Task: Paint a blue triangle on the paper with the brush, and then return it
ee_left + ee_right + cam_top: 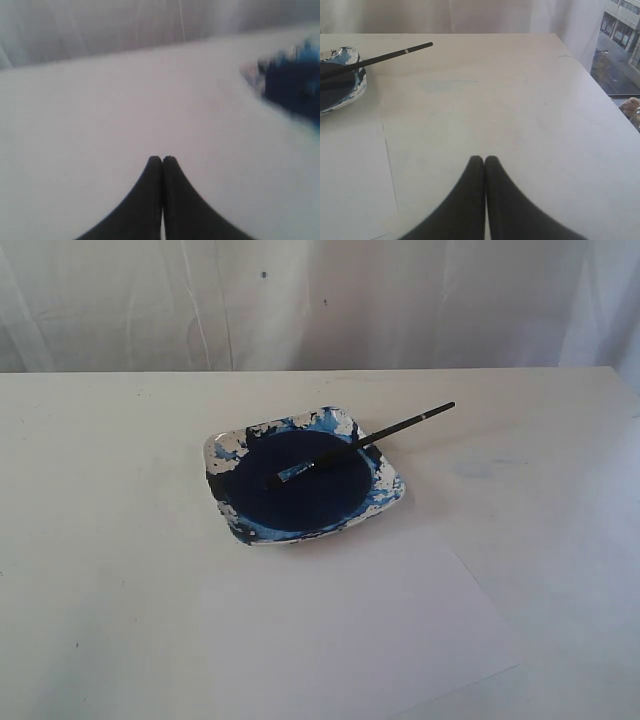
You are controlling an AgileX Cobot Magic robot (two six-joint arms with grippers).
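Note:
The black-handled brush (365,441) lies across the square dish (225,451), its tip in the dark blue paint pool (295,480) and its handle end sticking out past the dish's back right rim. The white paper (350,625) lies in front of the dish, blank, with no blue triangle showing on it. Neither arm shows in the exterior view. My left gripper (162,159) is shut and empty over bare table, the dish (287,80) blurred off to one side. My right gripper (484,159) is shut and empty too, well apart from the brush (380,57) and the paper (350,180).
The white table (100,540) ends at a white curtain (300,300) behind. A faint bluish smear (485,465) marks the tabletop right of the dish. In the right wrist view the table's edge (600,85) drops off beside a window.

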